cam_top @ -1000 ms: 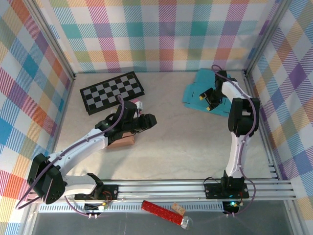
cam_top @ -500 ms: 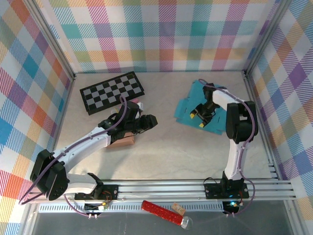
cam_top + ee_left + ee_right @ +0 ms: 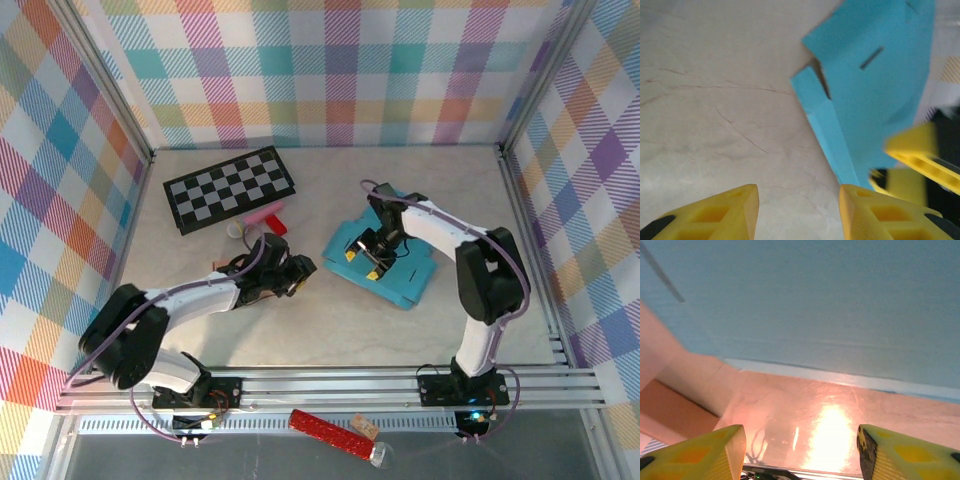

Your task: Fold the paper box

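The paper box [image 3: 395, 275] is a flat light-blue cardboard blank lying on the table right of centre. My right gripper [image 3: 362, 262] sits low on its left part, jaws apart. In the right wrist view the blue box [image 3: 815, 300] spans the top and bare table shows between the tips of the right gripper [image 3: 800, 450]. My left gripper [image 3: 292, 270] is low just left of the box, open with nothing in it. The left wrist view has the box [image 3: 875, 90] ahead to the right, beyond the left gripper [image 3: 799, 210].
A black-and-white chessboard [image 3: 230, 188] lies at the back left. Small pink and red items [image 3: 268, 215] sit just in front of it. Checked walls with metal posts close in the table. A red bar [image 3: 330, 432] lies beyond the front rails.
The blue box has slid from the back right corner toward the table's middle, together with my right gripper. My left arm has lowered.
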